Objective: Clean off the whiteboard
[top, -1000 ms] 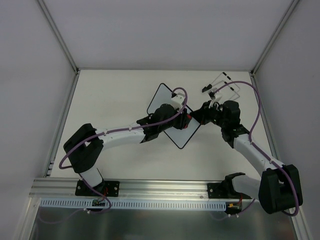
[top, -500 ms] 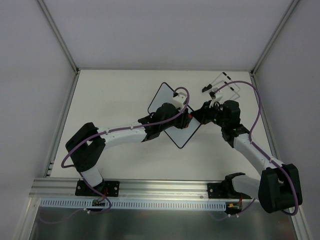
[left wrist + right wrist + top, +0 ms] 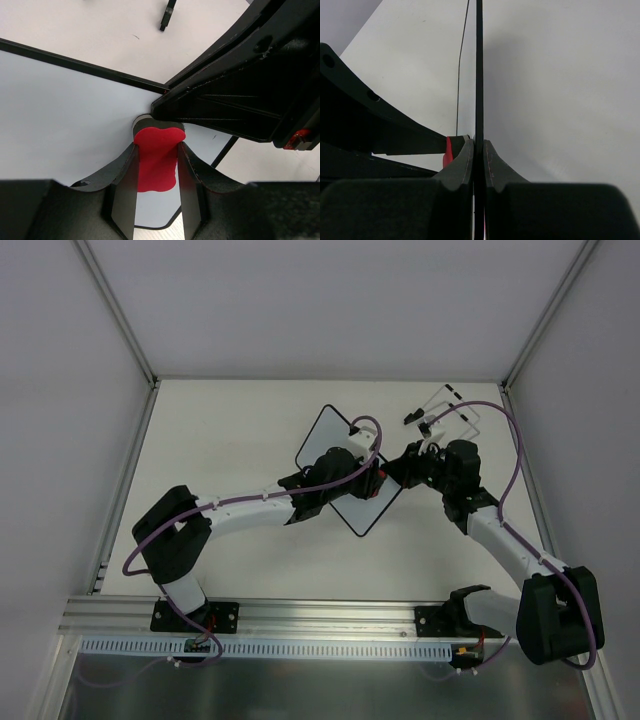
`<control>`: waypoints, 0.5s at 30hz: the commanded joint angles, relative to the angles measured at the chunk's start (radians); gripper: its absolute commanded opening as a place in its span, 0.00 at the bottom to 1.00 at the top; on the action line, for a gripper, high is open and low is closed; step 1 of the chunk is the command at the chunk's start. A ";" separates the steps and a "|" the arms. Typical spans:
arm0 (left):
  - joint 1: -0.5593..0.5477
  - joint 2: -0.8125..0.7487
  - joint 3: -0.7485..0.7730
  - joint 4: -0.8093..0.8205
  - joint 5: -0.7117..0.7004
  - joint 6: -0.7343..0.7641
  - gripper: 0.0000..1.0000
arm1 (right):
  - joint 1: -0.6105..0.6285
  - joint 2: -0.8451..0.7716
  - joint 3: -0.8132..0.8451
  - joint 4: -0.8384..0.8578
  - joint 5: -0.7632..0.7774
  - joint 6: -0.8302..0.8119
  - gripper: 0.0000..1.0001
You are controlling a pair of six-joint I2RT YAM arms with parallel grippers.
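The whiteboard (image 3: 330, 432) lies diamond-wise at the table's middle, white with a thin black rim, and its visible face (image 3: 60, 120) is blank. My left gripper (image 3: 372, 480) is shut on the red eraser (image 3: 156, 157), which presses flat on the board close to its right corner. My right gripper (image 3: 396, 476) is shut on the board's right edge (image 3: 479, 75), seen edge-on between its fingers (image 3: 462, 162). The red eraser (image 3: 448, 151) shows just left of those fingers. Both arms hide much of the board's right half.
A thin wire stand with black tips (image 3: 445, 410) sits behind the right gripper near the back right corner. One black tip (image 3: 167, 15) shows beyond the board's rim. White walls and metal posts enclose the table.
The left arm has stayed in place on the board with the eraser. The right arm and the board have stayed put.
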 commanded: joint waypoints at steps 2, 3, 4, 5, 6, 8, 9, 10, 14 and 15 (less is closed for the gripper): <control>-0.042 0.026 0.056 0.082 0.061 0.012 0.00 | 0.034 0.024 0.020 -0.052 -0.111 -0.044 0.00; -0.044 0.026 0.057 0.082 0.059 0.010 0.00 | 0.034 0.024 0.022 -0.052 -0.110 -0.044 0.00; -0.045 0.029 0.060 0.081 0.059 0.010 0.00 | 0.034 0.024 0.022 -0.052 -0.111 -0.043 0.00; -0.047 0.031 0.064 0.079 0.066 0.012 0.00 | 0.034 0.027 0.022 -0.052 -0.110 -0.044 0.00; -0.057 0.034 0.068 0.078 0.066 0.016 0.00 | 0.034 0.027 0.022 -0.052 -0.111 -0.043 0.00; -0.067 0.037 0.071 0.075 0.069 0.022 0.00 | 0.034 0.029 0.023 -0.052 -0.110 -0.046 0.00; -0.071 0.037 0.071 0.075 0.075 0.021 0.00 | 0.034 0.029 0.026 -0.052 -0.111 -0.044 0.00; -0.080 0.038 0.070 0.073 0.075 0.019 0.00 | 0.034 0.031 0.026 -0.052 -0.110 -0.044 0.00; -0.103 0.040 0.057 0.067 0.082 0.019 0.00 | 0.034 0.031 0.026 -0.052 -0.111 -0.047 0.00; -0.108 0.041 0.056 0.064 0.084 0.024 0.00 | 0.034 0.031 0.026 -0.052 -0.113 -0.047 0.00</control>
